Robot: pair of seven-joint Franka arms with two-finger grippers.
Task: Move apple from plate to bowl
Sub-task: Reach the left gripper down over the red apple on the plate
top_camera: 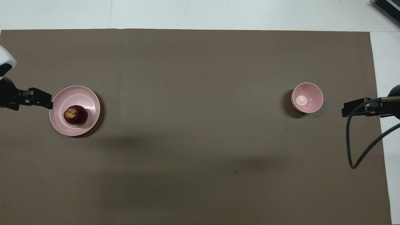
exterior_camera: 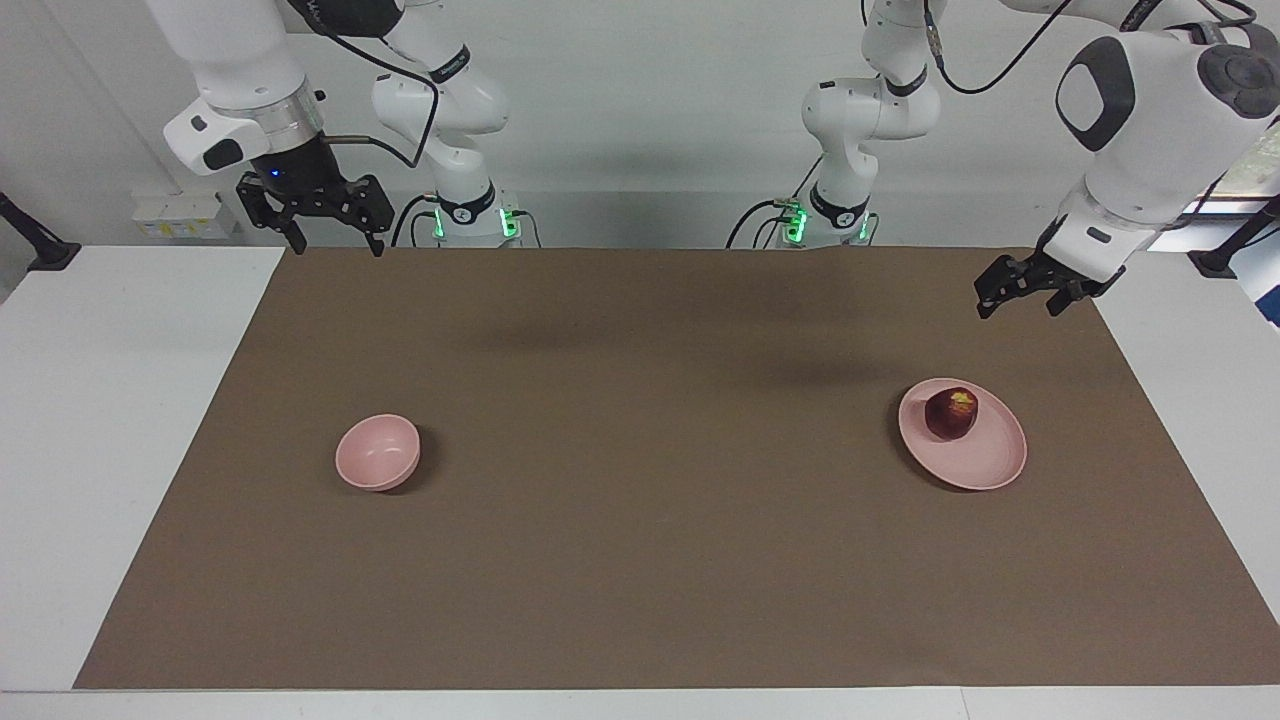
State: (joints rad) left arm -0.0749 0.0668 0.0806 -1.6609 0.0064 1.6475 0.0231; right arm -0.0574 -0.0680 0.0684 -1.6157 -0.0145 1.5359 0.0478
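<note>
With 1 apple [exterior_camera: 951, 413] on 1 plate [exterior_camera: 985, 463] — 1 bowl [exterior_camera: 377, 452] empty.

We see our left gripper [exterior_camera: 1030, 292] held up in the air at the left arm's end of the bench, jaws spread and angled downward, the forearm bent steeply over it. Our right gripper [exterior_camera: 332, 228] hangs high at the right arm's end, pointing straight down, jaws wide apart.
</note>
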